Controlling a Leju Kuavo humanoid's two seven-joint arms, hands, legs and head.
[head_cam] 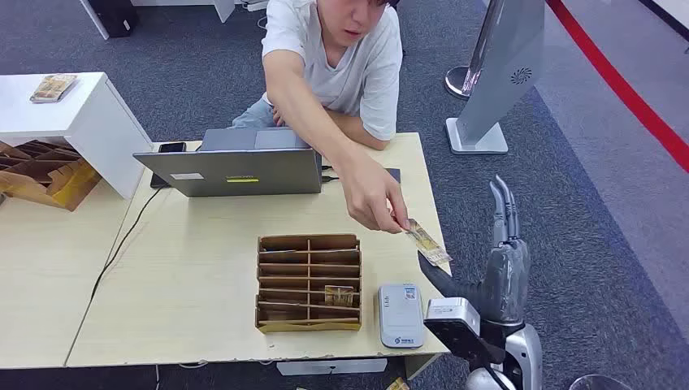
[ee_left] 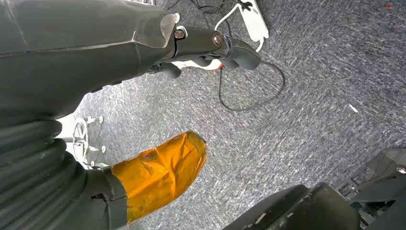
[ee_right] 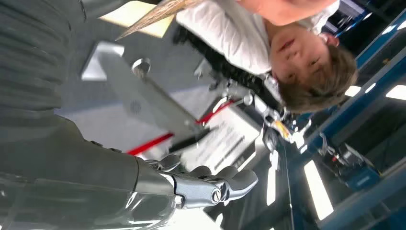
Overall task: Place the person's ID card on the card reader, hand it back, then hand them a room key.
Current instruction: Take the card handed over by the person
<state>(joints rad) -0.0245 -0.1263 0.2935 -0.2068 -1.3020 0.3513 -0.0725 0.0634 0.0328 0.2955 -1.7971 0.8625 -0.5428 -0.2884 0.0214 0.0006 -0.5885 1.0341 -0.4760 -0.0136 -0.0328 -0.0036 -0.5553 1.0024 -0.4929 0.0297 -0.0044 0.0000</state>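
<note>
Right hand [head_cam: 505, 272] sits at the near right, just off the table's right edge, raised with fingers [head_cam: 504, 207] straight and pointing away from the robot, thumb stuck out left toward the ID card [head_cam: 428, 242]. Hand is spread, holding nothing. In the right wrist view the same hand [ee_right: 191, 187] shows fingers extended and nothing in them.

ID card: small rectangular card, tan/yellowish patterned face, tilted, long side running near-right. The person's hand [head_cam: 372, 195] pinches its far-left end. The near end of the card is just beside the robot's thumb tip; can't tell whether they touch.

Card reader [head_cam: 401, 314]: light grey, flat, rounded corners, blue logo at its near end, lying on the wooden table [head_cam: 195, 268] near the front edge, nothing on it. Just left of it is a brown cardboard slotted organizer [head_cam: 309, 283], with one tan room key card [head_cam: 339, 294] standing in a right-hand slot near the front.

Grey laptop [head_cam: 236, 166] is at the far side of the table, the person leaning over behind it.

Left hand [ee_left: 158, 48] hangs over grey carpet, fingers apart, nothing held, orange tape on the thumb.
</note>
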